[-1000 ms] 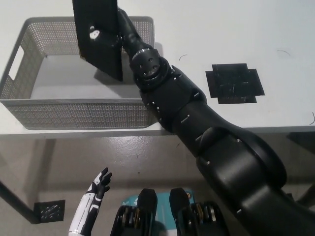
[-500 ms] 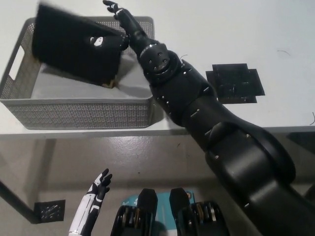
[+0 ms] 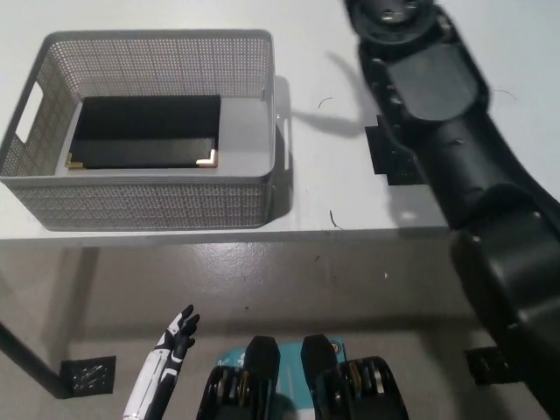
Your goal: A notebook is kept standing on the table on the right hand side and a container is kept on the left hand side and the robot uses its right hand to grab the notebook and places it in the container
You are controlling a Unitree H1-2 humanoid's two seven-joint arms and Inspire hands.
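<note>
At lower left you see the white left hand (image 3: 175,337) resting below the tabletop (image 3: 350,188), fingers apart and empty. The notebook (image 3: 144,132) lies flat inside the mesh container (image 3: 140,199). At right, the black right arm (image 3: 455,149) leaves the top edge; you cannot tell its hand's state.

Notebook (image 3: 144,132) flat inside container (image 3: 149,201); right arm (image 3: 455,149) above table (image 3: 341,188).
</note>
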